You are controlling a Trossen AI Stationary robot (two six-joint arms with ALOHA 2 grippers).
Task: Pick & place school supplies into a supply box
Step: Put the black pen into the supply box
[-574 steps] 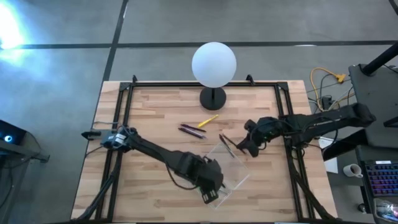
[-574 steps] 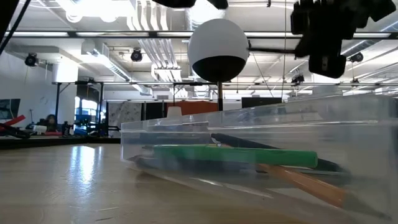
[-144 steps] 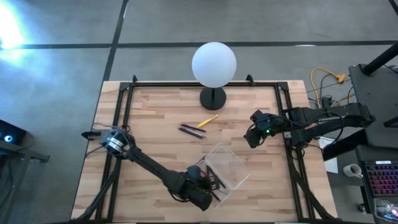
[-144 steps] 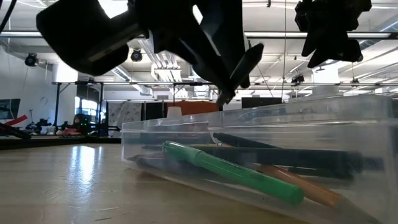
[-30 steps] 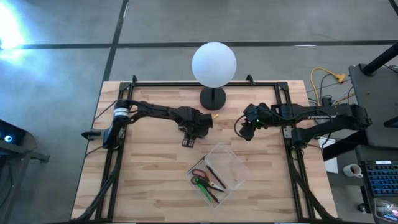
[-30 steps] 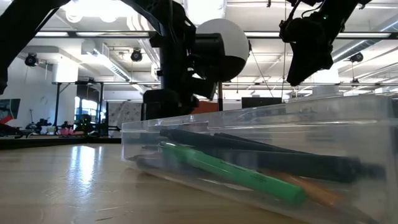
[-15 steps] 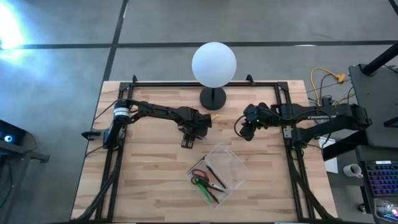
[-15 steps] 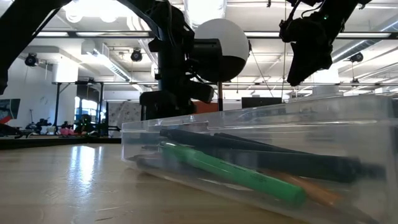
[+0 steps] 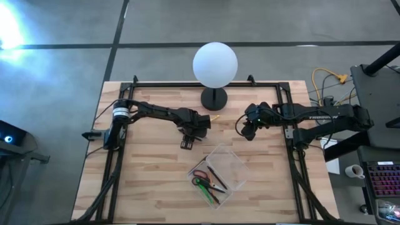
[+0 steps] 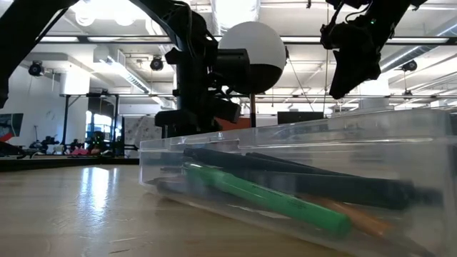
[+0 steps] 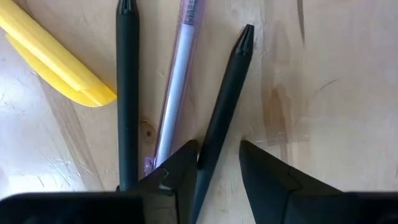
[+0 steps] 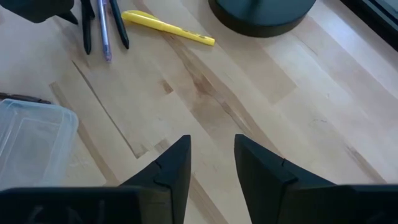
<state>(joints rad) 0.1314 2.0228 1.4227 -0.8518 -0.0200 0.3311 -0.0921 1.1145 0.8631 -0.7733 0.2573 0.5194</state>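
Left pincer [image 11: 217, 163] has dropped astride a dark pen [image 11: 225, 102].

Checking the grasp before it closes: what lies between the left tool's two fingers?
In the left wrist view, a black pen lies between the open fingers of the left tool, beside a clear purple pen.
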